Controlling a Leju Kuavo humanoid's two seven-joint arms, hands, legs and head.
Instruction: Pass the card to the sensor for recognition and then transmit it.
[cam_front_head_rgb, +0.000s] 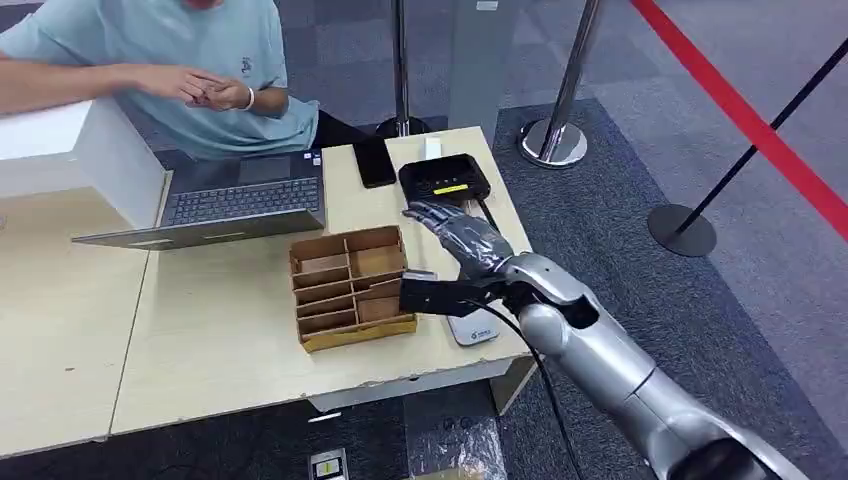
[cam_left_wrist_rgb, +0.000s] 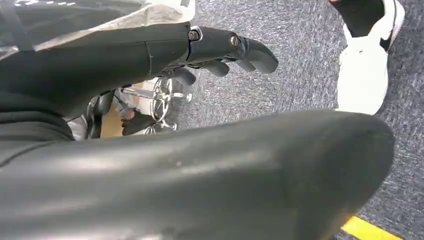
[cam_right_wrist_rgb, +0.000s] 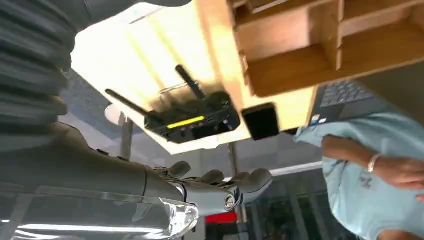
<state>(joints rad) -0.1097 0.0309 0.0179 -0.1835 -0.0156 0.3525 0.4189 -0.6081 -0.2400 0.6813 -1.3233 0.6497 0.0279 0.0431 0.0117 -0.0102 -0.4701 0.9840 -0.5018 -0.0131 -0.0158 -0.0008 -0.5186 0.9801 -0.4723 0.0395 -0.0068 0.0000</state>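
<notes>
Above sensor (cam_front_head_rgb: 444, 181), right hand (cam_front_head_rgb: 458, 232) outstretched, empty

The right arm (cam_front_head_rgb: 610, 370) is silver, built of rounded, polished segments, with a black cable (cam_front_head_rgb: 540, 375) running along it and a black box (cam_front_head_rgb: 440, 296) at the wrist. Its right hand (cam_front_head_rgb: 462, 236) is dark grey with jointed fingers (cam_right_wrist_rgb: 235, 182); a ribbed grey cover (cam_right_wrist_rgb: 30, 60) sits behind it (plus a clear plastic shell). The left hand (cam_left_wrist_rgb: 220, 50) is glossy black, with round silver screws (cam_left_wrist_rgb: 233, 40) at the knuckles and a thick smooth thumb (cam_left_wrist_rgb: 225, 170).
</notes>
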